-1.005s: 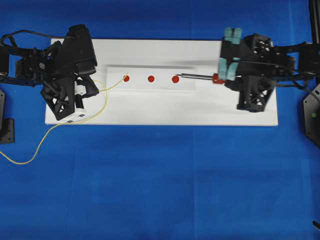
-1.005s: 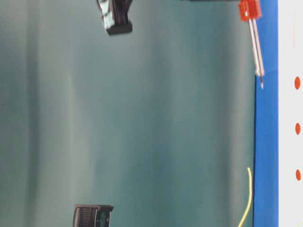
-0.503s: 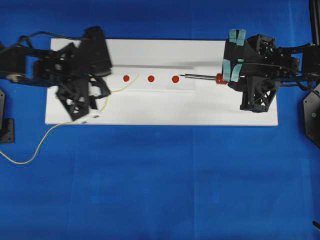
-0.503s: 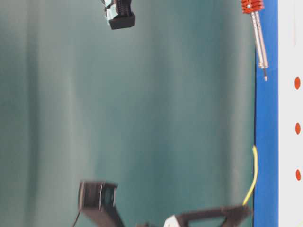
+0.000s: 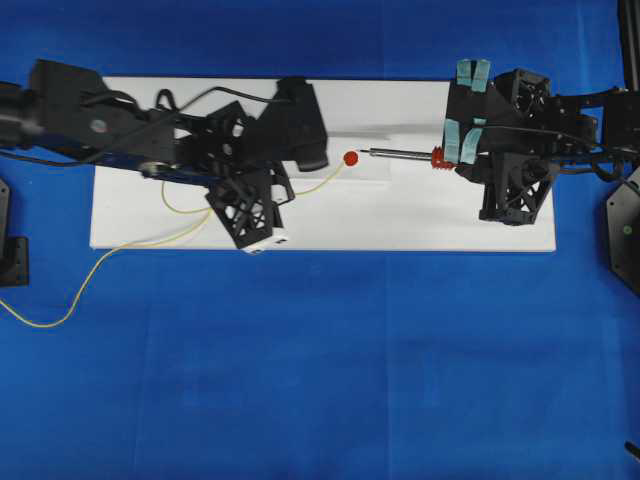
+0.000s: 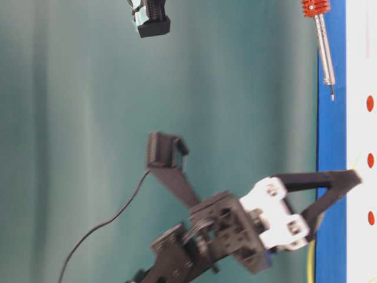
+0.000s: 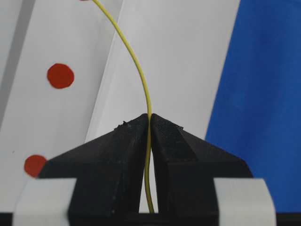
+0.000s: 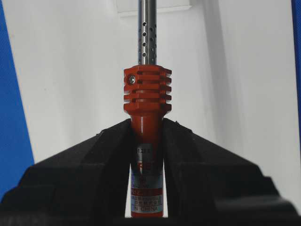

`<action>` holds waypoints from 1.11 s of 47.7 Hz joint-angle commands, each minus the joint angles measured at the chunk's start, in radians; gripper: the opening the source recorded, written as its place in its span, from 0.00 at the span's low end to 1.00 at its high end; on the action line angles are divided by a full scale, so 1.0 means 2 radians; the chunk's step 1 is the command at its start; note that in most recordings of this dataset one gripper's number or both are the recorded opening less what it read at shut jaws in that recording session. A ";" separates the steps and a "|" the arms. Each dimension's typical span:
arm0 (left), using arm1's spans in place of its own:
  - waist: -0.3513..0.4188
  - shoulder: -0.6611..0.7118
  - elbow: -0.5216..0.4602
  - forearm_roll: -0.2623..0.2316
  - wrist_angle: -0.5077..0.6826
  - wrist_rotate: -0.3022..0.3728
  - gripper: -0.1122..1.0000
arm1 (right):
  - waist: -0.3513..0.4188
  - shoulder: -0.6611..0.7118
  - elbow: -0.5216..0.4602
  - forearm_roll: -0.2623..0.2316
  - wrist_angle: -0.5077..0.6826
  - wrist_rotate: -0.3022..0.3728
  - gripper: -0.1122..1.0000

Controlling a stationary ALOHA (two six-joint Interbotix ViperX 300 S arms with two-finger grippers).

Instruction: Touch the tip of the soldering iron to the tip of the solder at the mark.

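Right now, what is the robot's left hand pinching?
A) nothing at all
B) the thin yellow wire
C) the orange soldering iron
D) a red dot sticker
B: in the left wrist view the left hand is shut tight on the thin yellow wire, which runs out from between its fingers across the white board.

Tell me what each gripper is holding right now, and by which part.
Left gripper pinches the solder partway along, its free end reaching ahead. Right gripper clamps the soldering iron by its handle, just behind the orange-red collar.

Overhead looks straight down; table-level sideways, rotated; wrist views close, sharing white board [image 5: 320,225].
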 commanded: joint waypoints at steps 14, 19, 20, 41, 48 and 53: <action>0.003 0.007 -0.015 0.002 -0.004 -0.001 0.12 | -0.001 0.000 -0.006 -0.003 -0.005 0.000 0.16; 0.005 0.007 -0.015 0.002 -0.004 0.000 0.12 | -0.001 0.005 -0.006 -0.003 -0.004 0.000 0.16; 0.005 0.007 -0.016 0.002 -0.004 0.000 0.12 | -0.001 0.007 -0.006 -0.003 -0.004 0.000 0.16; 0.008 0.009 -0.021 0.002 -0.002 0.002 0.12 | -0.001 0.044 -0.018 -0.003 -0.004 0.001 0.16; 0.009 0.009 -0.022 0.002 0.001 0.002 0.12 | -0.001 0.054 -0.021 -0.003 -0.004 0.001 0.16; 0.010 0.009 -0.022 0.002 0.005 0.003 0.12 | -0.001 0.057 -0.024 -0.003 -0.004 0.000 0.16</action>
